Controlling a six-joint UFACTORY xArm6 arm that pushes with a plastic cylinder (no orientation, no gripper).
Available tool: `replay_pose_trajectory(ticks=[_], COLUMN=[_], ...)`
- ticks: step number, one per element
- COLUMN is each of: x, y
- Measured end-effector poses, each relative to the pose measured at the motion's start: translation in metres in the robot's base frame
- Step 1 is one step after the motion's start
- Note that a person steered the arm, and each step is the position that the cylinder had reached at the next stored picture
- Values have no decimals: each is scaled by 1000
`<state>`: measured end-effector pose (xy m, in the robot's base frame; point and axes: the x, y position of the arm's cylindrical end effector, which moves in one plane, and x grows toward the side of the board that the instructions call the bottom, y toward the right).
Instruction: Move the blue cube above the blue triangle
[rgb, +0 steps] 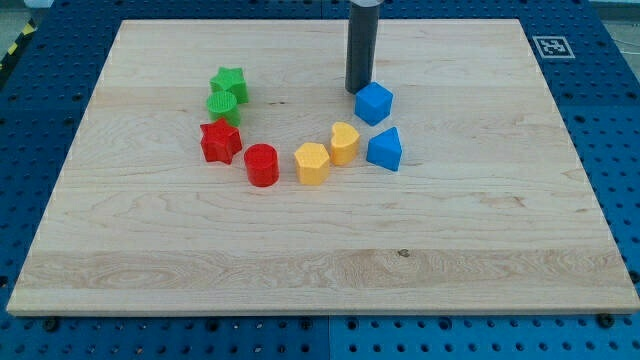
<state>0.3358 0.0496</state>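
Observation:
The blue cube (374, 103) sits on the wooden board just above the blue triangle (385, 149), with a small gap between them. My tip (358, 91) is the lower end of the dark rod that comes down from the view's top. It stands right at the cube's upper left edge, touching or nearly touching it.
A yellow heart (344, 142) and a yellow hexagonal block (312, 163) lie left of the triangle. A red cylinder (261, 164), red star (220, 141), green cylinder (222, 104) and green star (230, 83) curve away to the view's left. The board's edge (320, 312) borders a blue pegboard.

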Motion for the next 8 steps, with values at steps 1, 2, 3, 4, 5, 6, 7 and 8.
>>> replay_pose_trajectory(ticks=[1, 2, 3, 4, 5, 6, 7, 8], x=[-2, -2, 8, 20, 27, 29, 29, 33], y=[17, 22, 22, 22, 22, 22, 21, 9])
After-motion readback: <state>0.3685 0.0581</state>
